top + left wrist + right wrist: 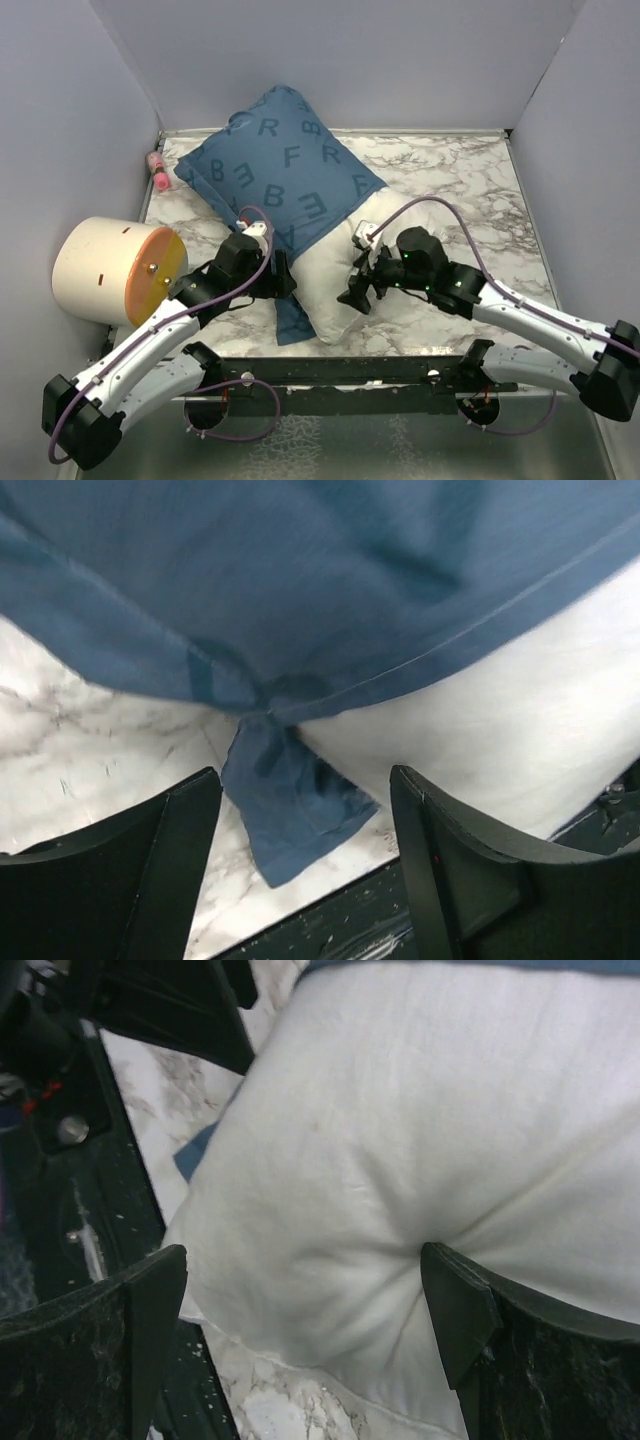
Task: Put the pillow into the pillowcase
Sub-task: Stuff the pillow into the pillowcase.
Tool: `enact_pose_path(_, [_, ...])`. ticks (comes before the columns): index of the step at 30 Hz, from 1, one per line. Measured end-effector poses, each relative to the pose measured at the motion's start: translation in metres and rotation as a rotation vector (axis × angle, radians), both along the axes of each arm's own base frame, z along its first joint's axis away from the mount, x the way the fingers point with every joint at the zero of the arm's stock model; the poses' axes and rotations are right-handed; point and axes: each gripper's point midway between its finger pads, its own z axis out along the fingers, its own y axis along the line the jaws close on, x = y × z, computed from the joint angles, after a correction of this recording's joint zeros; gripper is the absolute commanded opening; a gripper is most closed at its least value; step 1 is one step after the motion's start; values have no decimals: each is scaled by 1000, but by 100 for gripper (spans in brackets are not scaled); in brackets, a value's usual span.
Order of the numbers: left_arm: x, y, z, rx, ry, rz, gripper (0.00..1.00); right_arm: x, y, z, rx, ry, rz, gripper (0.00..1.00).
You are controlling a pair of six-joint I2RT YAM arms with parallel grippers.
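Pillow (325, 300), plump white, near end bare, rest inside lettered blue pillowcase (285, 165); left gripper (303, 785), right gripper (303, 1260) spread wide.

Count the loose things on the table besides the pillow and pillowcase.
2: a cream cylinder with an orange end at the left edge, and a small pink object in the far left corner. Others may be hidden under the pillowcase.

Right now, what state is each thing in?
pillowcase: pulled partway over the pillow, one flap loose.
pillow: far part covered, near end bare.
left tool: open, straddling that flap.
right tool: open, against the pillow's bare end.
cylinder: lying on its side.
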Motion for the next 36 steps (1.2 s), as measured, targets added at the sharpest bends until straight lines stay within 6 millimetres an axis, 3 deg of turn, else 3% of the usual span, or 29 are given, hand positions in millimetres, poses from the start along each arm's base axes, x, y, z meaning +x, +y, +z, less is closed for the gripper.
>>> enact_pose_path(4, [-12, 7, -38, 35, 100, 29, 73, 16, 7, -30, -94, 3, -90, 99])
enact_pose_path(6, [-14, 8, -53, 57, 135, 33, 71, 26, 9, -40, -116, 5, -145, 94])
enact_pose_path(8, [-14, 8, -65, 66, 151, 35, 65, 38, 10, -49, -130, 10, -212, 76])
enact_pose_path(10, [-14, 4, -77, 49, 159, 34, 52, 48, 11, -55, -136, 15, -269, 46])
enact_pose_path(13, [-17, -3, -92, 4, 180, 23, 20, 61, 14, -57, -119, 14, -344, 11])
enact_pose_path(15, [-21, -6, -98, -17, 194, 12, 3, 67, 16, -56, -99, 17, -377, 1])
enact_pose_path(18, [-21, -14, -89, -68, 179, -6, 0, 78, 25, -54, -63, 12, -407, 1])
enact_pose_path(22, [-14, -25, -49, -179, 95, -33, 0, 103, 44, -42, 0, -24, -462, 1])
enact_pose_path(26, [-11, -37, -10, -312, 32, -48, 0, 149, 63, -10, 126, -106, -593, 1])
enact_pose_path(29, [-10, -46, 10, -419, 1, -54, 0, 176, 65, 5, 219, -144, -701, 1])
enact_pose_path(32, [-10, -51, 11, -496, 1, -51, 0, 191, 70, 6, 287, -143, -757, 1])
enact_pose_path(36, [-16, -55, -10, -531, 67, -43, 0, 189, 76, -16, 323, -97, -754, 1])
